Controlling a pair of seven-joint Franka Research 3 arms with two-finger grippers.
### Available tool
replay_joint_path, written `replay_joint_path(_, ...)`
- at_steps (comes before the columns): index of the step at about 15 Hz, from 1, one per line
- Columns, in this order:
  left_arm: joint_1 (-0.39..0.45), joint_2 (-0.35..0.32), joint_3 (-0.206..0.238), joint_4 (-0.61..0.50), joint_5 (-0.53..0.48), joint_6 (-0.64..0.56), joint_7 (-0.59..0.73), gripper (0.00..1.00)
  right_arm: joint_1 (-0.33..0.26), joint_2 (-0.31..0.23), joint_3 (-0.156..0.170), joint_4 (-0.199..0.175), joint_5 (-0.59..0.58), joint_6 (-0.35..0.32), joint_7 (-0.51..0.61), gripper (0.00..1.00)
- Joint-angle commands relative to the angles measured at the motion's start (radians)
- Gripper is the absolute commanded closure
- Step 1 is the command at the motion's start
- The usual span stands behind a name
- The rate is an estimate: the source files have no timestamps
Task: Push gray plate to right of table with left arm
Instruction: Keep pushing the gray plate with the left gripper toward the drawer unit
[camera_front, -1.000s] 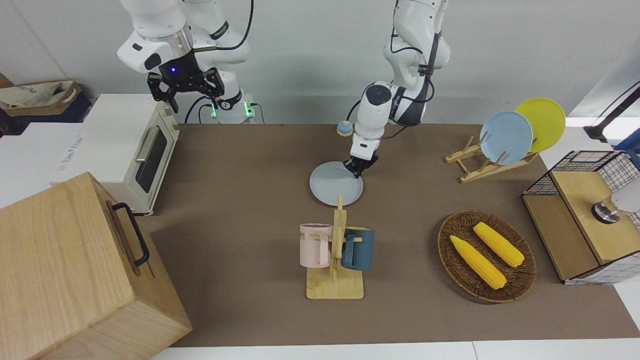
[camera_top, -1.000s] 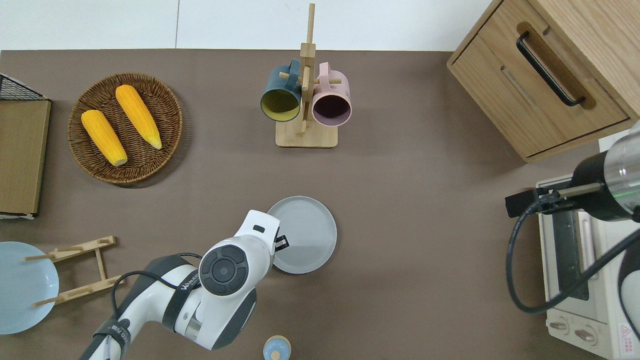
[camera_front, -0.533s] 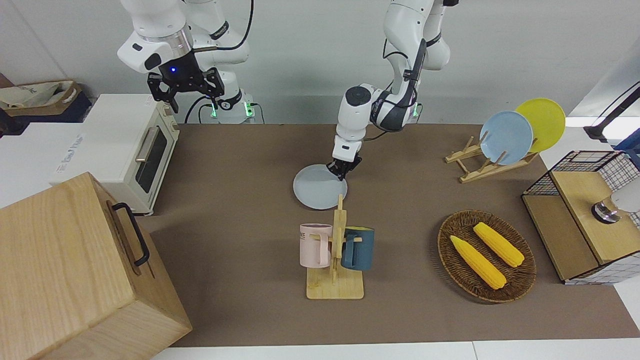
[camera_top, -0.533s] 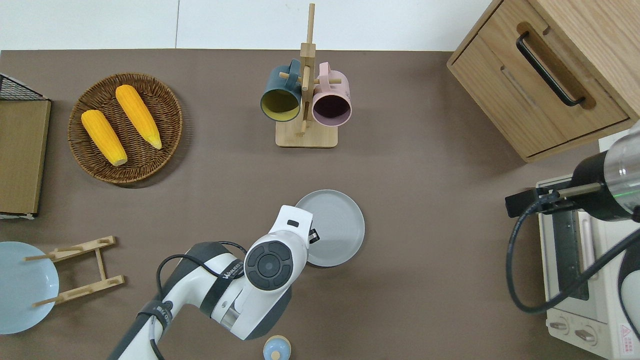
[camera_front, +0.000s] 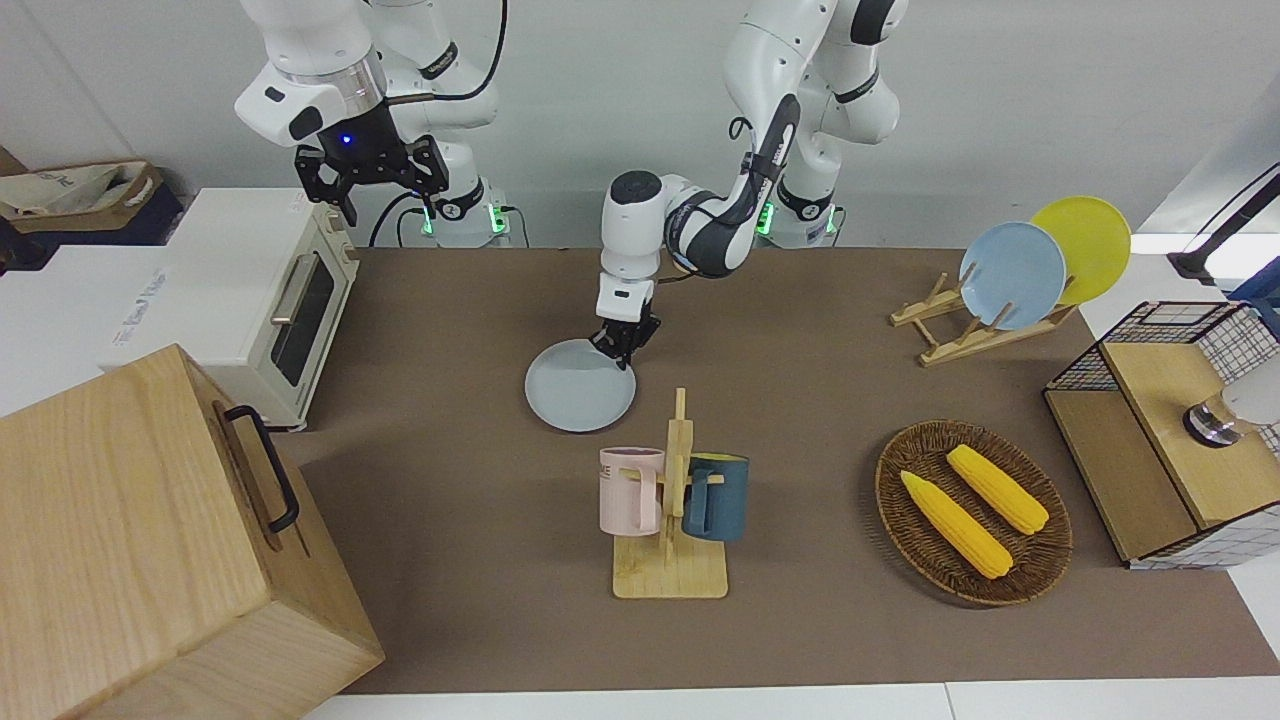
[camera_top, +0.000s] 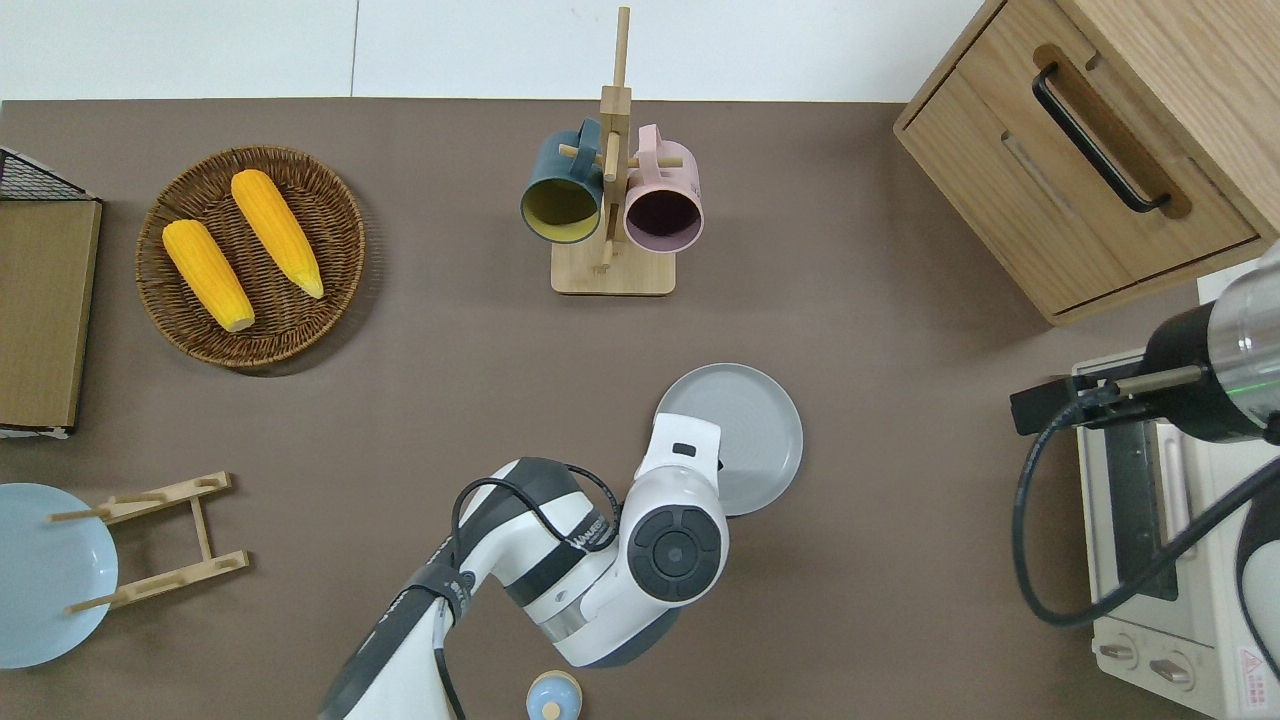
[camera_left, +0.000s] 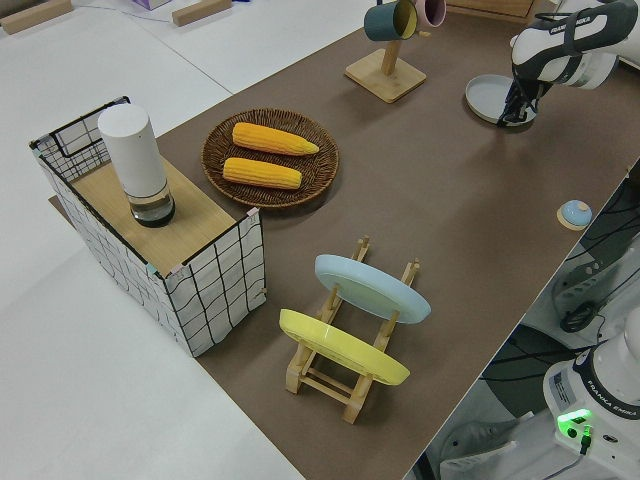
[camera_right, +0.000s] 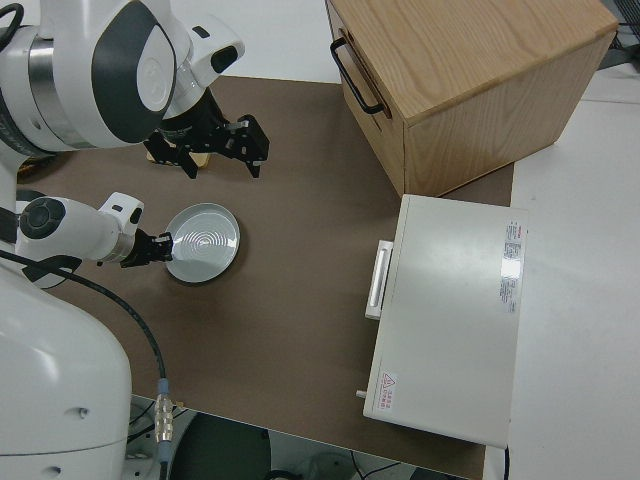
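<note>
The gray plate (camera_front: 578, 390) (camera_top: 752, 420) (camera_right: 203, 242) lies flat on the brown table (camera_front: 450, 330), nearer to the robots than the mug rack. My left gripper (camera_front: 620, 346) (camera_right: 158, 250) is down at table height, its fingers shut and touching the plate's rim on the edge nearest the robots and toward the left arm's end. In the overhead view the white wrist hides the fingertips and part of the plate. My right gripper (camera_front: 378, 192) (camera_right: 220, 155) is parked, open, with nothing in it.
A wooden mug rack (camera_front: 670, 520) holds a pink and a blue mug. A toaster oven (camera_front: 260, 300) and a wooden cabinet (camera_front: 150, 540) stand at the right arm's end. A corn basket (camera_front: 975, 510) and a plate rack (camera_front: 985, 325) sit toward the left arm's end.
The left gripper has slid toward the right arm's end of the table, and the gray plate has moved ahead of it the same way. The right arm has not moved.
</note>
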Motion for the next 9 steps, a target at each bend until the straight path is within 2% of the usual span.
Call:
replay_joint_path(1,-0.076,0.152,0.008,0.102,0.040,0.010,-0.091,1.00,-0.020,-0.003,0.013,0.008,0.010,-0.014,0.001,0.017)
replay_joint_path(4,-0.086,0.183,0.008,0.159,0.039,0.000,-0.106,1.00,-0.020,-0.003,0.013,0.008,0.010,-0.014,0.001,0.017)
replay_joint_path(9,-0.132,0.186,0.011,0.163,0.037,0.000,-0.132,1.00,-0.020,-0.003,0.015,0.008,0.010,-0.014,0.001,0.017)
